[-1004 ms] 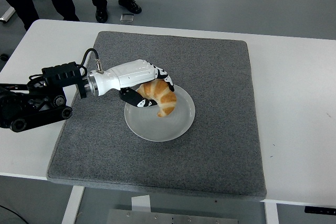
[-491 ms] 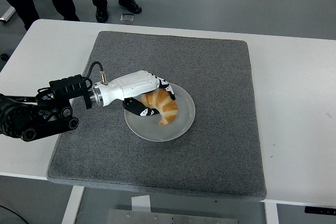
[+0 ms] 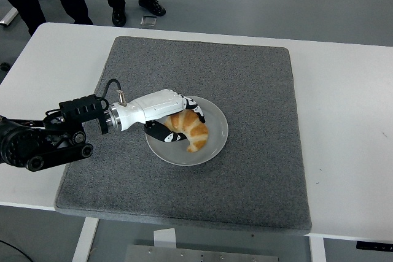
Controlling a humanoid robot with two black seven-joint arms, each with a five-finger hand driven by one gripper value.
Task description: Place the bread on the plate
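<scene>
So we're basically at the set-down part here. The left hand [image 3: 175, 118] is reaching in from the left of the frame and its fingers are still wrapping around the bread [image 3: 190, 128], a croissant, thumb tucked under the near side and the other fingers over the top. The bread is sitting over the middle of the plate [image 3: 216, 142], a bit left of center in the frame, and its lower tip looks like it's touching the plate now, though I can't tell for sure whether the whole thing is resting or the hand is carrying some of the weight.

Next move, I'd guess, is just letting go: opening the fingers without dragging the croissant along, then lifting the hand up and back toward the left so it doesn't nudge the bread off the plate or shift the plate on the grey mat [image 3: 258, 90].

Compared to half a second ago, the hand is sitting lower and the bread is lying flatter instead of hanging tip-down. The arm is also sliding down and a little toward the right. The plate isn't moving at all. The right hand isn't showing anywhere.
</scene>
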